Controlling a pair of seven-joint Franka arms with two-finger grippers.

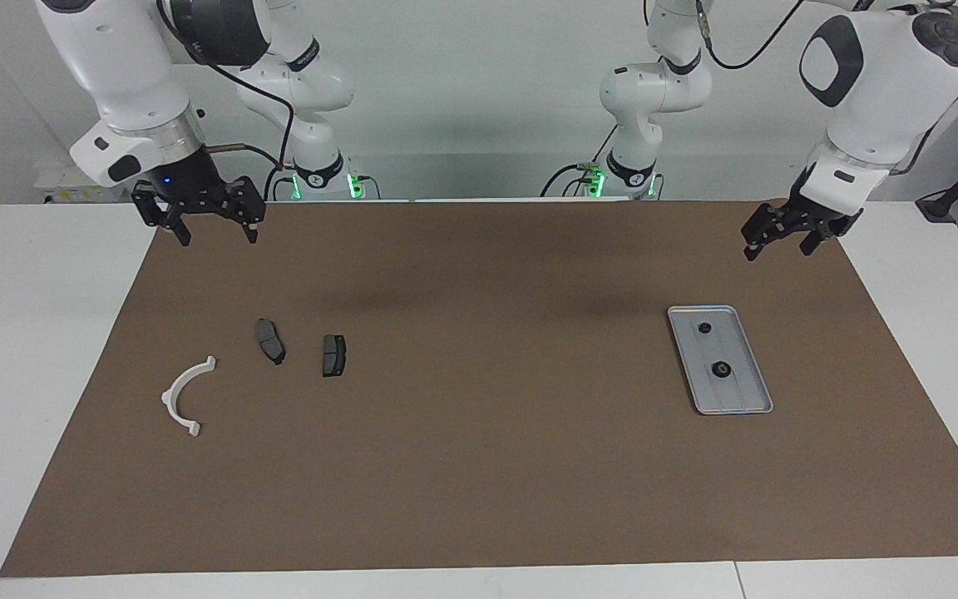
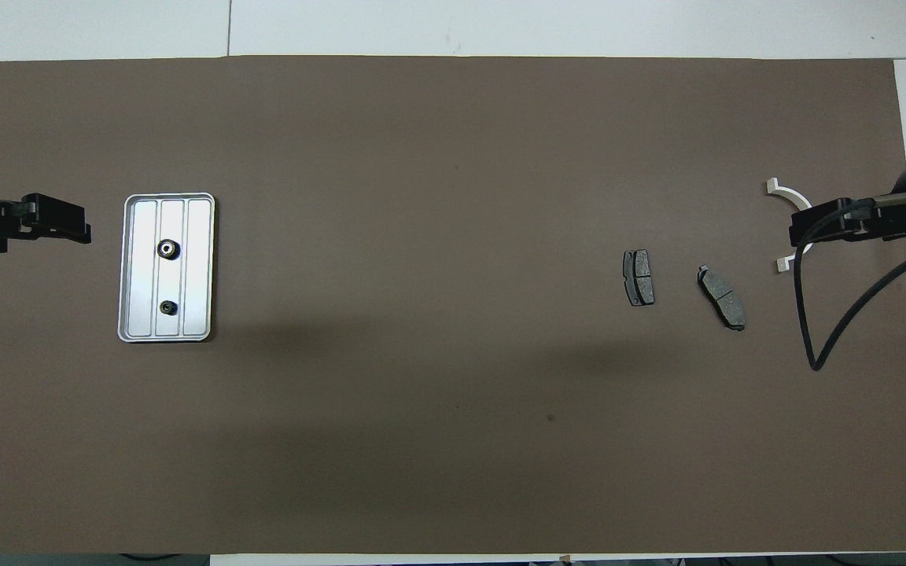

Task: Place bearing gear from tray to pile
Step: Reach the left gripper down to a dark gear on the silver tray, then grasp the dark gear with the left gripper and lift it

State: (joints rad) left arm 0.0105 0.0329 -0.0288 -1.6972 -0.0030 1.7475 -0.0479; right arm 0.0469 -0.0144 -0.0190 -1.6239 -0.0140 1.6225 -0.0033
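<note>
Two small dark ring-shaped bearing gears (image 1: 721,370) are seen in the ribbed silver tray (image 1: 752,359), one at 12 o'clock of the other; teeth cannot be made out. At the right arm's end, the pile's white bracket (image 1: 182,398) and two grey pads (image 1: 270,341) lie apart. The right gripper (image 1: 213,218) is held with jaws apart above the mat (image 1: 479,466); the left gripper (image 1: 778,237), at the tray's 10 o'clock, likewise.

A white tabletop (image 1: 30,349) carries a broad brown mat (image 1: 479,466) covering most of its surface. On the mat, toward the left arm's end, lies a ribbed silver tray (image 1: 745,391) holding two small dark round parts. Toward the right arm's end, well apart from the tray, lies a loose pile: a white curved bracket (image 1: 182,397) and two dark grey pads (image 1: 270,340) (image 1: 333,355), the bracket farther from the robots than both pads.
</note>
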